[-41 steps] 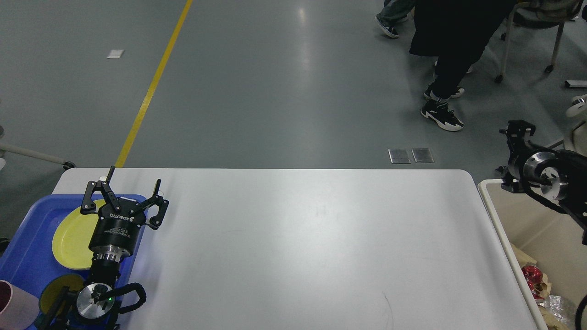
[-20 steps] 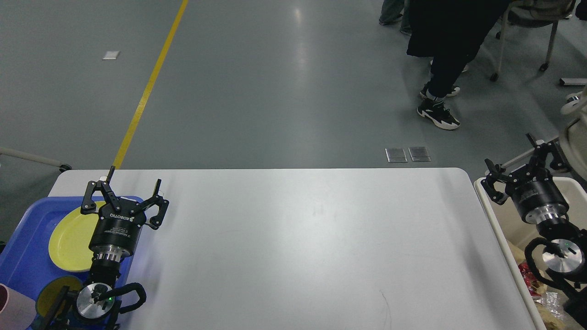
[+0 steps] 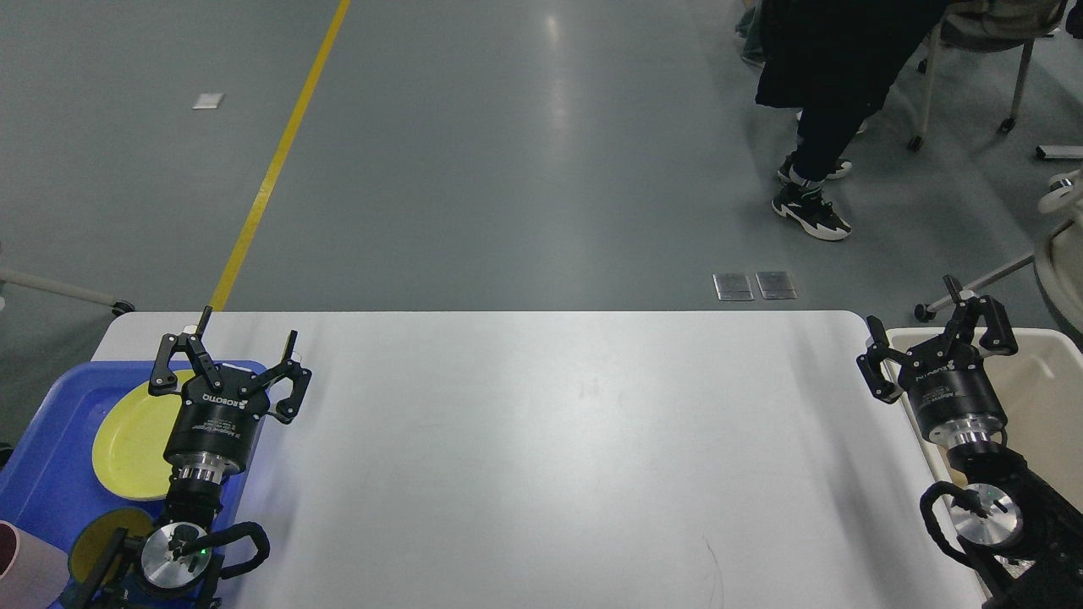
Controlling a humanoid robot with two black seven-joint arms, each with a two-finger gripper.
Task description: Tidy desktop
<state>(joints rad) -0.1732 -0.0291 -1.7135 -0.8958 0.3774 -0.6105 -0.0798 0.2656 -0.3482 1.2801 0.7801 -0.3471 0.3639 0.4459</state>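
Observation:
The desktop (image 3: 541, 440) is a wide white tabletop with rounded corners, and its surface is bare. My left gripper (image 3: 245, 341) stands open over the desktop's left end, above the far edge of a blue tray (image 3: 51, 474), with nothing between its fingers. My right gripper (image 3: 914, 315) is open too, hanging at the desktop's right end over the rim of a beige bin (image 3: 1041, 381), and it holds nothing.
The blue tray holds a yellow plate (image 3: 135, 440), a smaller yellow dish (image 3: 97, 541) and a pink cup (image 3: 21, 575). A person's legs (image 3: 812, 169) and a wheeled chair (image 3: 973, 76) stand on the grey floor beyond the table's far right.
My right arm swung in from the far right and turned its gripper to point level and away over the bin's rim. The left arm stayed put. The view shifted slightly.

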